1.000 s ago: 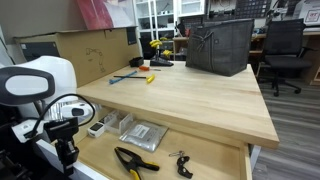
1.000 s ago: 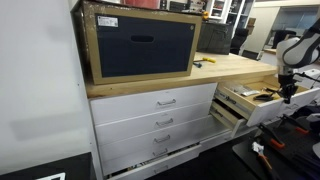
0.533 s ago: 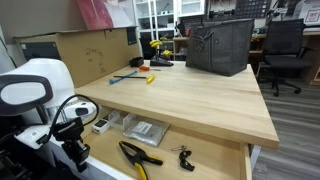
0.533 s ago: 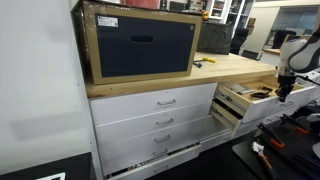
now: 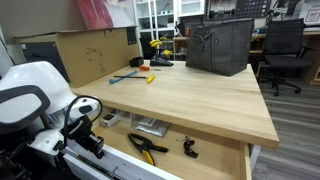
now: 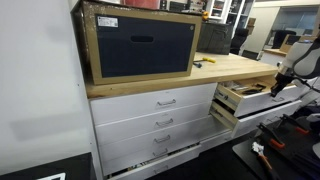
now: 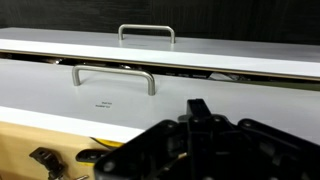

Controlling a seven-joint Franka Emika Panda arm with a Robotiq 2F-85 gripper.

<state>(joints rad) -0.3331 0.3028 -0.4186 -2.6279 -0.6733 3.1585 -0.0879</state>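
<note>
The open drawer (image 5: 215, 152) lies just beside my jaws, its wooden floor running away from them under the workbench top (image 5: 190, 95). My gripper (image 5: 93, 141) is pressed tight together, pinching nothing, near the drawer's front; I cannot tell whether it touches. Black-and-yellow pliers (image 5: 147, 146) lie just beyond my fingertips, and a plastic bag (image 5: 150, 127) farther in.
</note>
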